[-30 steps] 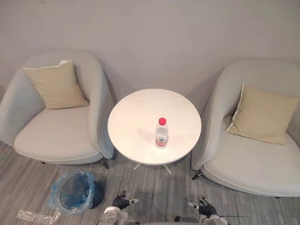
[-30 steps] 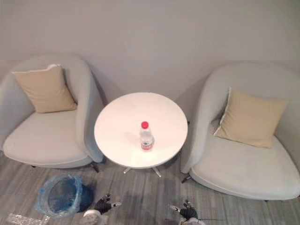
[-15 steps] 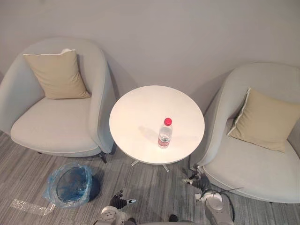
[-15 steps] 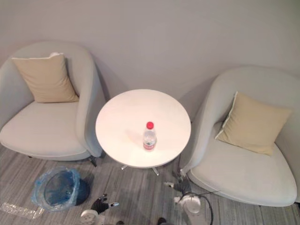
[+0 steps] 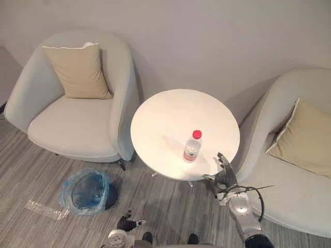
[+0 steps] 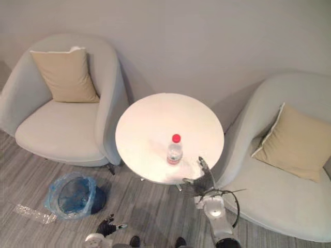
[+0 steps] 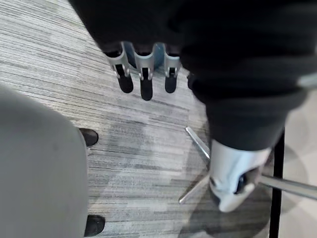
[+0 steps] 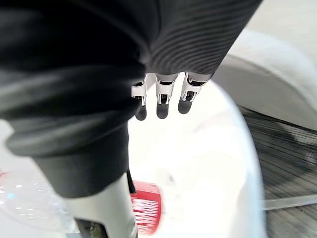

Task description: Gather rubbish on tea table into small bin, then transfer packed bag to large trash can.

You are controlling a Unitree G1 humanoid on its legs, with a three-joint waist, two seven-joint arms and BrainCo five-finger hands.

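Note:
A clear plastic bottle [image 5: 191, 149] with a red cap and red label stands upright on the round white tea table [image 5: 170, 116], toward its near right side. My right hand [image 5: 225, 173] is raised at the table's near right edge, a short way right of the bottle, fingers [image 8: 158, 101] straight and open, touching nothing. In the right wrist view the bottle's red label [image 8: 147, 213] shows beside the thumb. The small bin [image 5: 87, 190], lined with a blue bag, stands on the floor left of the table. My left hand [image 5: 126, 223] hangs low over the floor, open and empty.
Two light grey armchairs flank the table, the left one [image 5: 77, 124] and the right one [image 5: 289, 191], each with a tan cushion. A strip of clear plastic wrap [image 5: 44, 209] lies on the grey floor left of the bin. The wall is close behind.
The camera has shifted. My right hand has risen from a little below table-top height to the table's right edge beside the bottle. The left hand stays low; the bottle has not moved.

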